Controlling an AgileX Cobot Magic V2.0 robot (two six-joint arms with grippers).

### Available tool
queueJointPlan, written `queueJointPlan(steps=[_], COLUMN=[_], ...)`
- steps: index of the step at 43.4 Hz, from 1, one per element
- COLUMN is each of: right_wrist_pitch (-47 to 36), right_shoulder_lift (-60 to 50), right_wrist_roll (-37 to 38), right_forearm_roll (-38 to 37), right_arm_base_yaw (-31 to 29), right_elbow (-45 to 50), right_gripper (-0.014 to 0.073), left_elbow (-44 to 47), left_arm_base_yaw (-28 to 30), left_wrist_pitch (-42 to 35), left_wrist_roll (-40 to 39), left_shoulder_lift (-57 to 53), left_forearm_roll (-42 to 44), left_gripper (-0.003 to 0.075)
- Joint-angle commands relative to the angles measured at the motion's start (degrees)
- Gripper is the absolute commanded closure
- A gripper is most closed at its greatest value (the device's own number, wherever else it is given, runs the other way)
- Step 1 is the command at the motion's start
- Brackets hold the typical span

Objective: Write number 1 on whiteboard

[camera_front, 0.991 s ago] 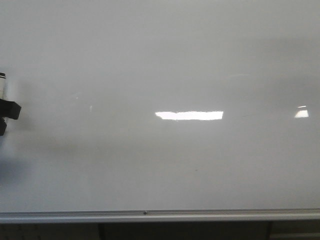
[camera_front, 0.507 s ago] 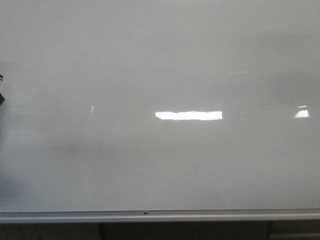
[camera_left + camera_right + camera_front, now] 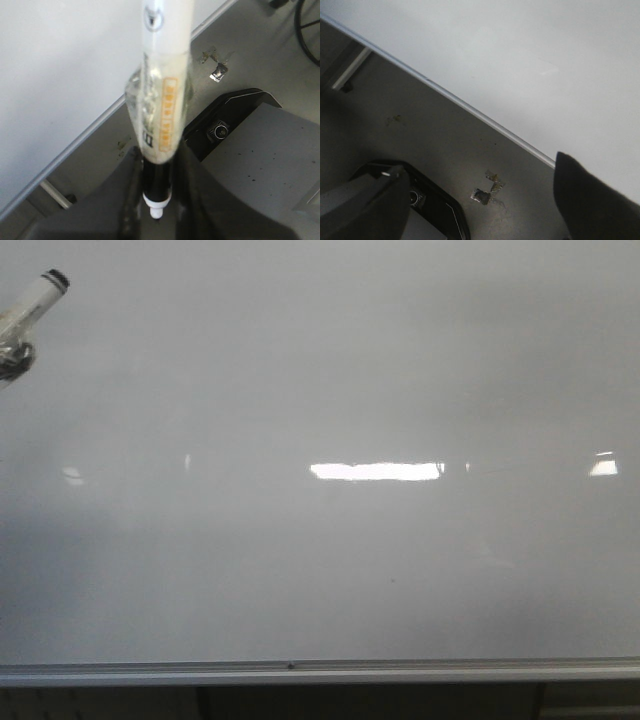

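Note:
The whiteboard (image 3: 330,370) fills the front view, glossy white-grey with bright reflections and a silver bottom rail (image 3: 320,672). No number 1 shows on it in any view. A white marker pen (image 3: 35,298) with a black band pokes in at the board's top left corner, tilted. In the left wrist view my left gripper (image 3: 157,200) is shut on this marker (image 3: 162,100), which is wrapped in clear tape. The board (image 3: 60,75) lies beyond it. My right gripper (image 3: 480,210) is open and holds nothing, above the board's rail (image 3: 470,112).
Below the board lies a grey floor with scraps of tape (image 3: 487,190). A black part of the robot base (image 3: 225,125) lies under the arms. A metal support bar (image 3: 350,70) runs under the rail.
The marker sat with my left gripper at the board's left edge at mid height, slid out of the front view, and now shows higher, at the top left corner.

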Motion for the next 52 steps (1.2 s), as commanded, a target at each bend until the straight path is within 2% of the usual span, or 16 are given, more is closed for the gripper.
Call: queueJointPlan(steps=[1,11,17,23,31,43,46,52], right_wrist_pitch=[0.2,3.6,3.6,3.6,2.9,2.0,1.9,1.9], right_shoulder_lift=[2.3,7.9,10.2,13.1,17.1,22.0,22.4,22.5], right_wrist_roll=[-7.1,-18.1,-21.1,-21.7,-23.7,-23.7,-23.7,-23.7], right_forearm_roll=[4.4,5.4,7.7,8.0,7.9,8.1,9.4,10.1], right_arm_base_yaw=[3.3,12.2,18.1,23.1,27.6,30.2,30.2,30.2], right_elbow=[-4.7,-11.7,-14.4,-17.5,-20.6,-23.0,-23.0,-23.0], right_gripper=[-0.0019,-0.0019,-0.0019,-0.0019,-0.0019,-0.0012,0.0033,0.0223], left_elbow=[-3.1,-6.0,-8.1,-8.4,-8.4,-8.4,-8.4,-8.4], left_arm_base_yaw=[-4.5,-17.9,-24.5,-28.7,-30.0,-30.0,-30.0,-30.0], left_wrist_pitch=[0.4,0.2,0.2,0.2,0.2,0.2,-0.1,-0.2], left_wrist_roll=[4.3,7.9,7.9,7.9,7.9,7.9,7.9,7.9], left_shoulder_lift=[-1.9,-1.9,-1.9,-1.9,-1.9,-1.9,-1.9,-1.9], left_forearm_roll=[-3.0,-2.6,-1.6,-1.0,-1.0,-1.0,-1.0,-1.0], left_gripper=[0.0741,0.0741,0.0741,0.0741,0.0741,0.0741,0.0741,0.0741])
